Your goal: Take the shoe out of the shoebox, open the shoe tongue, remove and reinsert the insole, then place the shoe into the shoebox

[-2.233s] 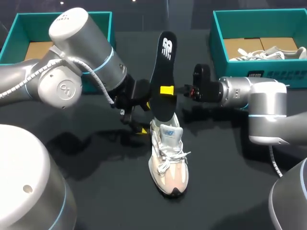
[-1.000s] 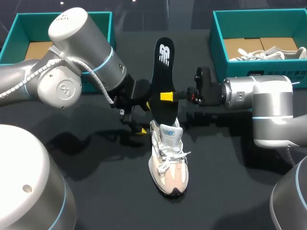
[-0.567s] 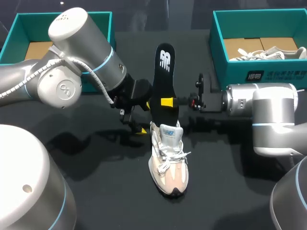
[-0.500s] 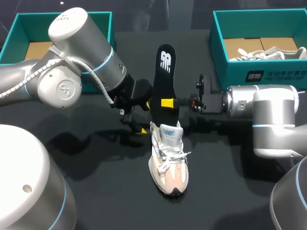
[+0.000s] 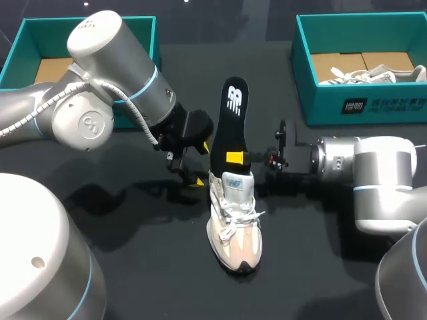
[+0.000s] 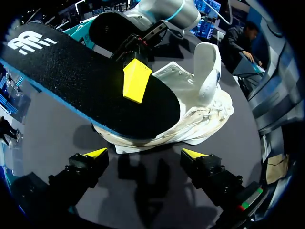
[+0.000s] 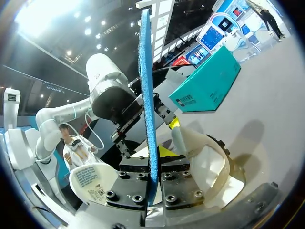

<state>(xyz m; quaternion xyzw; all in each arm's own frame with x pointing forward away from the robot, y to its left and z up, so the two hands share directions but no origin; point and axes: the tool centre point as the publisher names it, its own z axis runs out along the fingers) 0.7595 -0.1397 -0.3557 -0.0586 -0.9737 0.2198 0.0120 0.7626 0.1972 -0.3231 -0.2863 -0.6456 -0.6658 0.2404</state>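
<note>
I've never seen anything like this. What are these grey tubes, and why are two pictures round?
The grey tubes are two robot arms at a table. The big picture looks down from above and behind them; each round one comes from a camera on an arm's wrist. A pale shoe stands on the table; a teal left box and right box sit farther back. The right gripper pinches a black insole, its lower end in the shoe. The left gripper is open near the shoe's heel, holding nothing.
</note>
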